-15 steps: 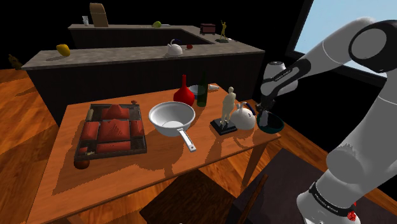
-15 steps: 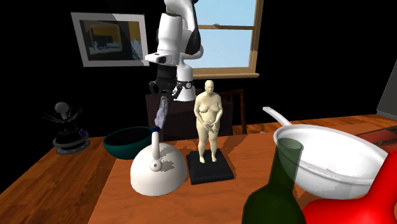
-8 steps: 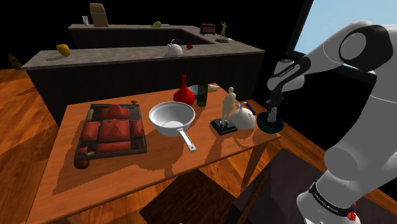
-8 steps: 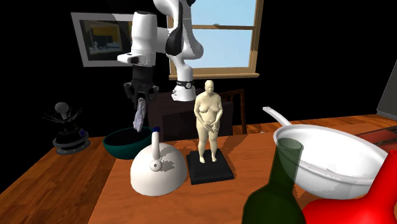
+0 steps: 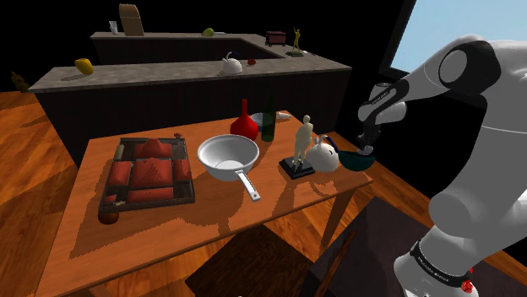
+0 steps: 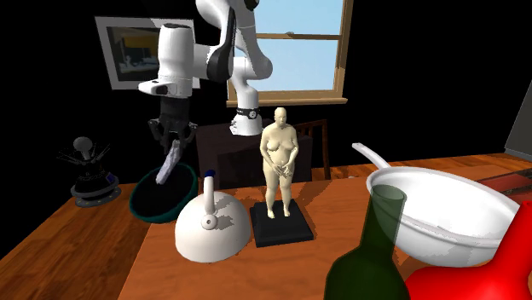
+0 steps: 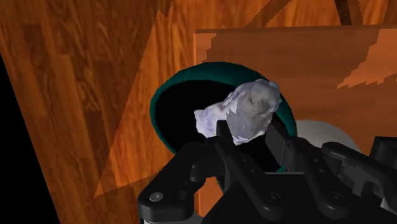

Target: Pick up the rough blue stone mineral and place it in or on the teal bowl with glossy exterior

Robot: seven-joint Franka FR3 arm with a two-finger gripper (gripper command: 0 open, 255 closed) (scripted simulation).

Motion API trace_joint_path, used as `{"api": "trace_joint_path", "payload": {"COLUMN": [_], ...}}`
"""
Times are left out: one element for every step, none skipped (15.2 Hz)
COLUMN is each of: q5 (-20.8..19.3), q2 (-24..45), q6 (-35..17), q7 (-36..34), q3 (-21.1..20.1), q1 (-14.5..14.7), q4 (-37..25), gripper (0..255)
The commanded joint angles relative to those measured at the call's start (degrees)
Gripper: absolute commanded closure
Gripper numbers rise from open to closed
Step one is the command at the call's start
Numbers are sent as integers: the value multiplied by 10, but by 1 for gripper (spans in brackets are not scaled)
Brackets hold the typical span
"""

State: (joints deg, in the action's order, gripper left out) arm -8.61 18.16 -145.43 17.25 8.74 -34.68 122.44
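Your one black pincer (image 6: 174, 141) clasps the single rough, pale grey-blue stone (image 7: 247, 113) just over the one glossy teal bowl (image 7: 158, 108) at a corner of the wooden tabletop (image 5: 169, 228), beside one white domed kettle (image 6: 213, 226) and one cream figurine (image 6: 280, 162) on a black base.

Rough pale grey-lilac stone lump (image 6: 172, 159), elongated and slanted, is clasped between the fingers of the black tool (image 7: 249, 135). Its lower end is at the mouth of the glossy teal round bowl (image 6: 143, 207); contact unclear. Bowl dark inside, appears tipped, at desk (image 5: 211, 211) corner.
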Motion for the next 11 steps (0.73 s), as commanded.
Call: {"api": "trace_joint_path", "payload": {"q5": [1,1,1,1,1,1,1,1,1,1,1], "q2": [15,21,27,33,40,46,52,59,65,69,69], "q6": [-12,-19,-25,-31,-38,-44,-50,-56,-62,-65,-65], "q7": [-1,-2,-3,-3,-4,-5,-5,-6,-7,-7,-7], "q3": [-1,-1,-1,-1,-1,-1,-2,-2,-2,-2,-2], "q1": [0,0,-1,-1,-1,-1,-2,-2,-2,-2,-2], "q4": [-1,0,0,0,0,0,0,-1,-1,-2,-2], "gripper": [255,255,255,255,255,255,255,255,255,255,255]}}
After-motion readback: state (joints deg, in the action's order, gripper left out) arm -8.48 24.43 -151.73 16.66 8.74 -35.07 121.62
